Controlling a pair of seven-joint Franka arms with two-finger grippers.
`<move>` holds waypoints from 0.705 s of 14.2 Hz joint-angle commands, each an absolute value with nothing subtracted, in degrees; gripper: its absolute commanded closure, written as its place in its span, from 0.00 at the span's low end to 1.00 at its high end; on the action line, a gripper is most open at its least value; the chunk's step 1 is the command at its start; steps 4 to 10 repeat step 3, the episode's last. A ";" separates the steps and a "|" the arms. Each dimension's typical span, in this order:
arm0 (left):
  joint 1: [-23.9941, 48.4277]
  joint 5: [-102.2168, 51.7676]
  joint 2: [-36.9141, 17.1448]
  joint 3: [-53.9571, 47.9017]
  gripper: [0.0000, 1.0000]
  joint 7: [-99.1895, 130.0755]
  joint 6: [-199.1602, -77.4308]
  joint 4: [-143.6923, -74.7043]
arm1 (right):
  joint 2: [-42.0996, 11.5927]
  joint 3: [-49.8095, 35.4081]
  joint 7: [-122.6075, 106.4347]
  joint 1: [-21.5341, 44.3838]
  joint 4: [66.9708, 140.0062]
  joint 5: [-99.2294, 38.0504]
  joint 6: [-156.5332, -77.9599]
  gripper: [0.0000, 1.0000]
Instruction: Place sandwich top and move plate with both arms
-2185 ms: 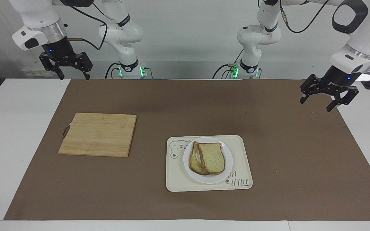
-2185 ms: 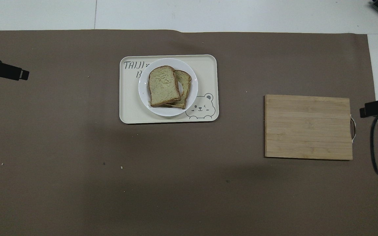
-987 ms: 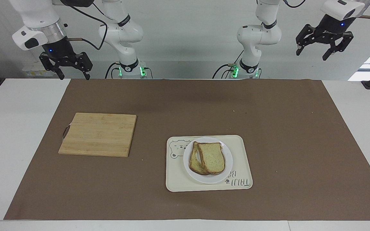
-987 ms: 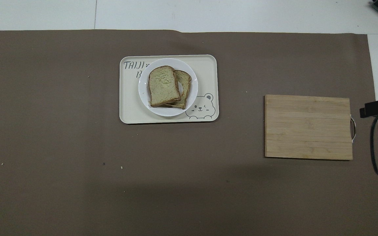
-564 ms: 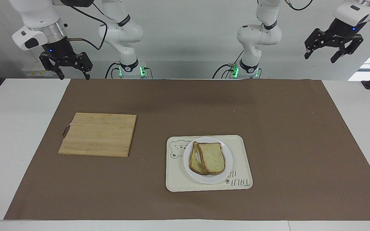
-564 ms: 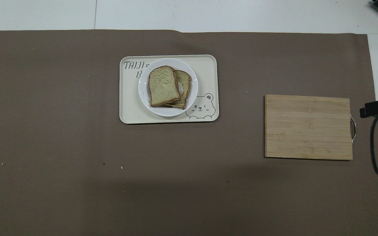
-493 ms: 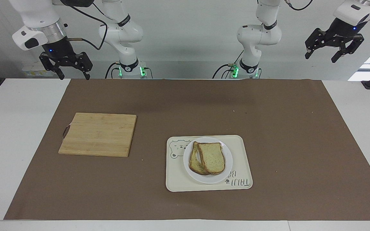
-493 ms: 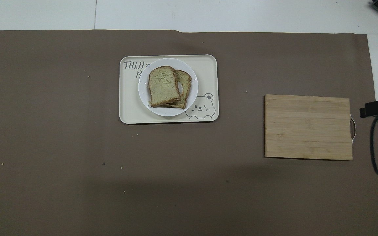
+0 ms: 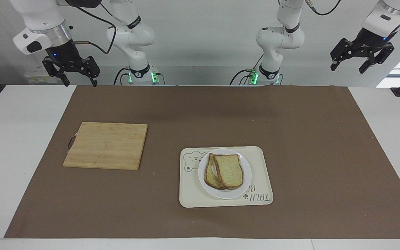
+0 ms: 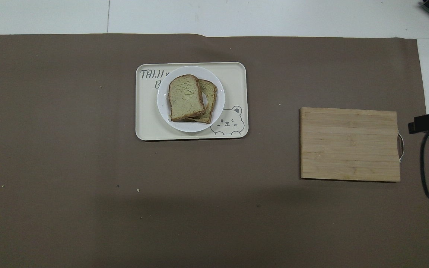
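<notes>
The sandwich top [image 9: 230,171], a plain pale slice with a brown crust, lies askew on a second slice [image 9: 209,175] on the small white plate [image 9: 247,177]. It also shows in the overhead view [image 10: 186,97], on the plate [image 10: 190,126]. What lies between the slices is hidden. My left gripper [image 9: 348,68] is open and empty, high in the air over the left arm's end of the table. My right gripper [image 9: 80,82] is open and empty, and waits high over the right arm's end. Both are well apart from the plate.
The plate stands on a cream bear-print tray [image 9: 262,163], seen also in the overhead view [image 10: 147,123]. A bamboo cutting board [image 9: 106,145] lies on the brown mat toward the right arm's end. Only the gripper tips show in the overhead view.
My left gripper rose a little higher in the air, then drifted slightly outward. The right arm, bread, plate and board stayed still.
</notes>
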State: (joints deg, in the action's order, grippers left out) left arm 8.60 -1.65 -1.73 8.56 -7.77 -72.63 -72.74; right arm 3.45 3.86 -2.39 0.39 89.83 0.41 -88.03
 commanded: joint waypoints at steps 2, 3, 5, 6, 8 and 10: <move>9.84 -0.26 -1.94 8.53 0.00 -6.24 -74.35 -71.98 | 4.04 3.69 -3.08 0.26 90.35 0.97 -87.71 0.00; 10.02 -0.44 -1.67 8.61 0.00 -6.24 -74.53 -72.42 | 4.04 3.69 -3.08 0.26 90.35 0.97 -87.71 0.00; 10.02 -0.44 -1.67 8.61 0.00 -6.24 -74.53 -72.42 | 4.04 3.69 -3.08 0.26 90.35 0.97 -87.71 0.00; 10.02 -0.44 -1.67 8.61 0.00 -6.24 -74.53 -72.42 | 4.04 3.69 -3.08 0.26 90.35 0.97 -87.71 0.00; 10.02 -0.44 -1.67 8.61 0.00 -6.24 -74.53 -72.42 | 4.04 3.69 -3.08 0.26 90.35 0.97 -87.71 0.00; 10.02 -0.44 -1.67 8.61 0.00 -6.24 -74.53 -72.42 | 4.04 3.69 -3.08 0.26 90.35 0.97 -87.71 0.00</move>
